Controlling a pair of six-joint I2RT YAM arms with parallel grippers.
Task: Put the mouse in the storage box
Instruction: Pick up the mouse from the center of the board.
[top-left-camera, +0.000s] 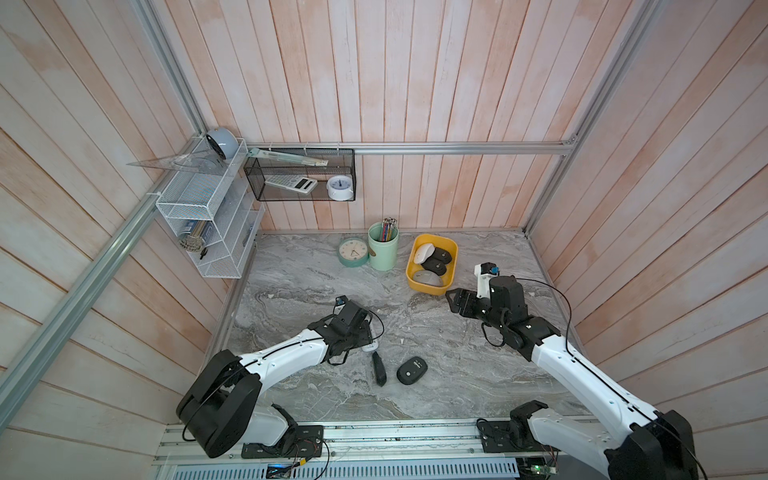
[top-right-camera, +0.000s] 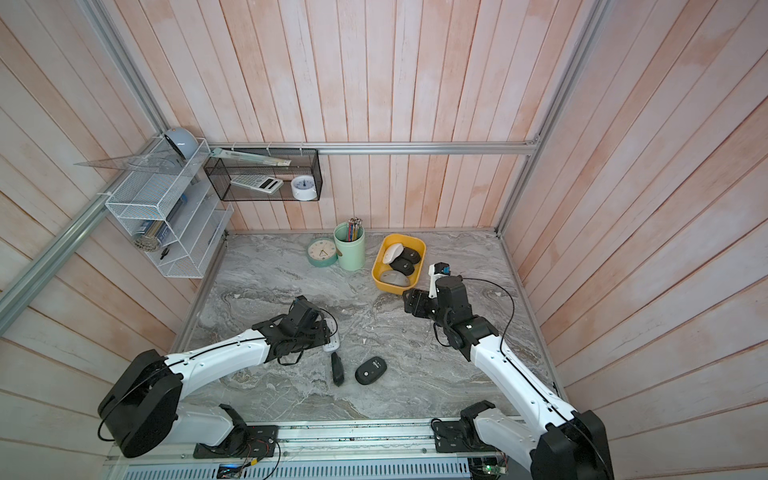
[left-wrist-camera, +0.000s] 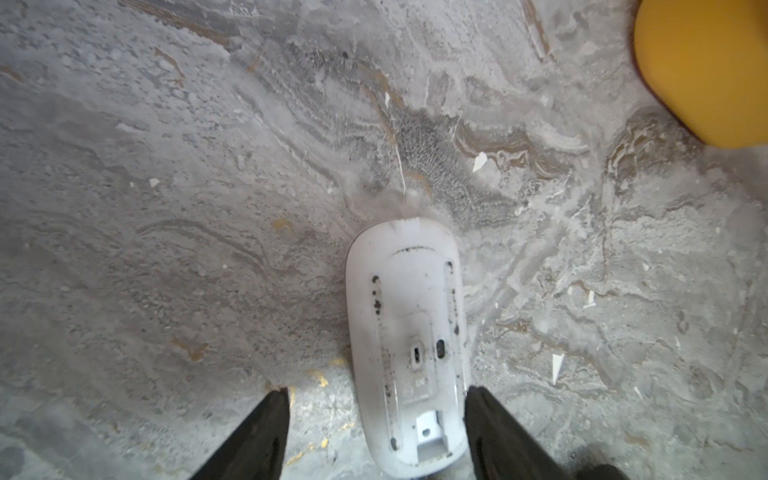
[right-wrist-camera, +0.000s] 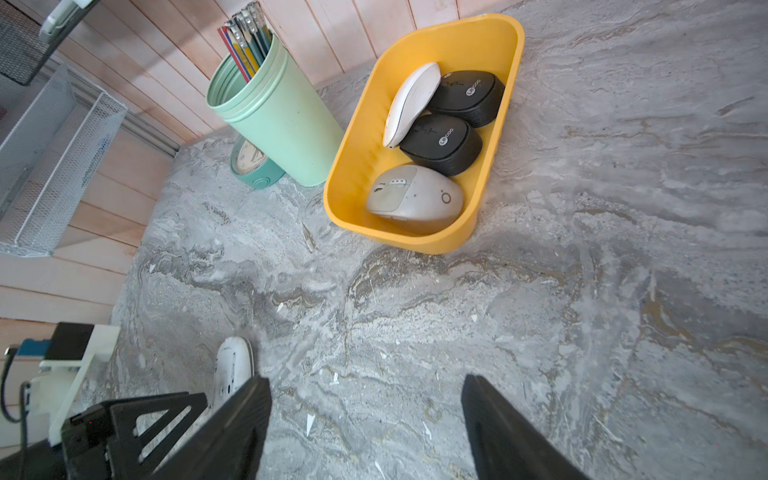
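**Nearest the arm bases.** Two loose mice rest on the grey marble-patterned tabletop (top-left-camera: 457, 365). One is a flat oval black mouse (top-left-camera: 411, 370). Just beside it is a narrow black mouse (top-left-camera: 379, 369), which appears tipped onto its side.

**Just beyond them.** The left gripper (left-wrist-camera: 377, 390) is lowered over a slim white computer mouse (left-wrist-camera: 407, 332). This mouse lies underside up on the tabletop, with its sensor opening visible in the left wrist view. The jaws are spread and straddle its rear end. One black finger (left-wrist-camera: 482, 415) sits against the mouse's edge, and the other finger (left-wrist-camera: 266, 424) stands clear, with bare marble between. The mouse is outside, and well apart from, the shallow yellow plastic storage box (right-wrist-camera: 440, 245), which is rectangular with rounded corners.

**Farther back.** The right gripper (right-wrist-camera: 365, 379) hovers over bare tabletop near the box's front corner. Its jaws are spread wide, with nothing between them.

**In and beside the box.** The box holds four mice:
- a pale grey mouse (right-wrist-camera: 415, 197) at the near end;
- two ribbed black mice (right-wrist-camera: 442, 143) behind it;
- a slim white mouse (right-wrist-camera: 409, 104) leaning on them.

Beside the box stand a mint-green cylindrical cup (right-wrist-camera: 278, 124) of coloured pencils (right-wrist-camera: 245, 45) and a round teal clock (top-left-camera: 353, 251).

**On the walls.** A black mesh basket (top-left-camera: 291, 170) and a white wire rack (top-left-camera: 187, 195) hang there.
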